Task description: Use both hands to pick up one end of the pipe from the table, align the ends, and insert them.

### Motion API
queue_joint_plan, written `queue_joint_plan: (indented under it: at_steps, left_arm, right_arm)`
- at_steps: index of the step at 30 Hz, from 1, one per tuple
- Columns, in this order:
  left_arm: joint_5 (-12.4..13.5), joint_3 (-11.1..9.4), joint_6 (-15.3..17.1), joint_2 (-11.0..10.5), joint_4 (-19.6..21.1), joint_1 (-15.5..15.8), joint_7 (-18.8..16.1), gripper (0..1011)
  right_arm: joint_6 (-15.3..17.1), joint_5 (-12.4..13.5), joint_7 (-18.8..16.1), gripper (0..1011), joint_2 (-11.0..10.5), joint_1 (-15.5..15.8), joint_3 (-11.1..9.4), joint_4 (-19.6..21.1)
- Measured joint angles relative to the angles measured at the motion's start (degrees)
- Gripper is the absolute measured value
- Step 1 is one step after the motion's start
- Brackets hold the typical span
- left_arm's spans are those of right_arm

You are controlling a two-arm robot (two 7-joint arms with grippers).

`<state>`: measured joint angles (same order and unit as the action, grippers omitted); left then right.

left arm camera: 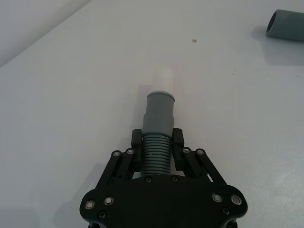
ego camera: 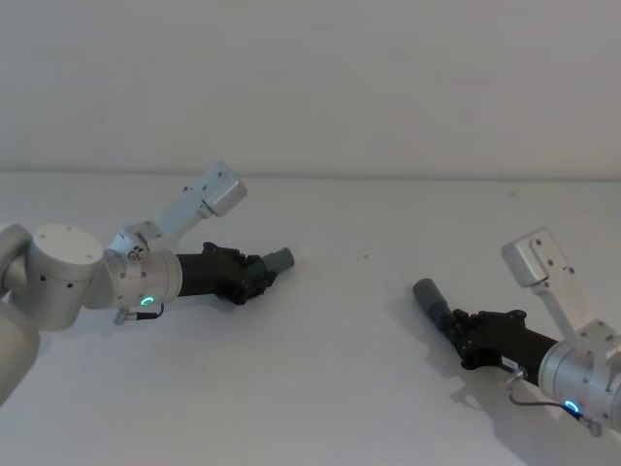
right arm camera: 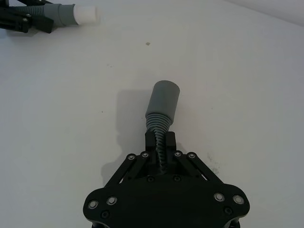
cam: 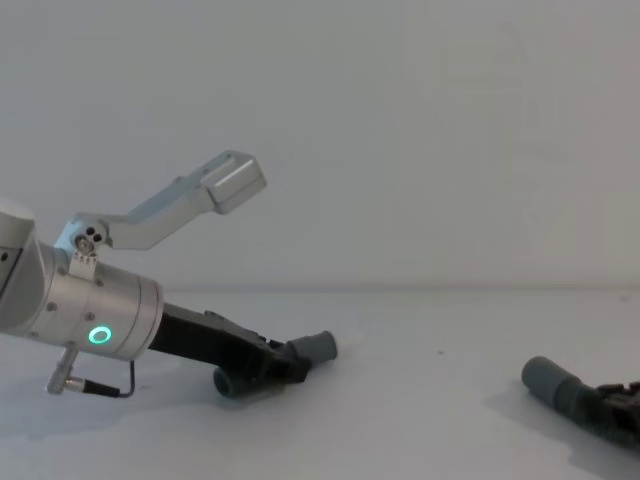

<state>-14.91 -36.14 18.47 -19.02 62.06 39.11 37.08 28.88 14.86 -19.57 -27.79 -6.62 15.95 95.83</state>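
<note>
Left gripper (left arm camera: 157,137) clamps one hose (left arm camera: 156,159) behind its white-tipped cuff (left arm camera: 159,111); right gripper (right arm camera: 160,141) pinches the other hose (right arm camera: 158,127) behind its plain cuff (right arm camera: 163,97) (its tail hidden under the gripper).

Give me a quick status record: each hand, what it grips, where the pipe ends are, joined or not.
left hand: shut on ribs of left pipe piece, behind its white-tipped cuff
right hand: shut on ribs of right pipe piece, behind its plain grey cuff
ends: facing roughly toward each other, apart across the table
joined: no
lifted: cannot tell
</note>
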Motion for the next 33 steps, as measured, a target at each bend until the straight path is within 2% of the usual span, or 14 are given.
queue_joint_plan:
  at_steps: [8, 16, 25, 28, 33]
  left_arm:
    - [0.5, -0.8, -0.8, -0.7, 0.6, 0.8, 0.7, 348]
    - [1.5, -2.2, -4.6, -1.7, 0.9, 2.8, 3.5, 347]
    - [3.5, -5.0, -9.9, -2.6, 0.1, 6.1, 8.2, 348]
    - [4.2, -5.8, -11.2, -2.7, -0.3, 7.1, 9.3, 347]
    - [6.3, -8.2, -15.2, -3.1, -1.5, 9.9, 12.7, 347]
  right_arm:
    - [-0.2, 0.0, 0.0, 94, 0.0, 0.0, -0.1, 0.0]
    - [-3.2, -0.2, 0.1, 94, -0.3, 0.8, -0.7, 0.8]
    - [-8.9, -1.5, -0.2, 94, -1.3, 1.8, -1.5, 1.8]
    - [-11.4, -2.3, -0.6, 94, -1.9, 2.1, -1.6, 2.1]
    - [-16.0, -4.2, -1.2, 94, -3.2, 2.5, -1.7, 2.4]
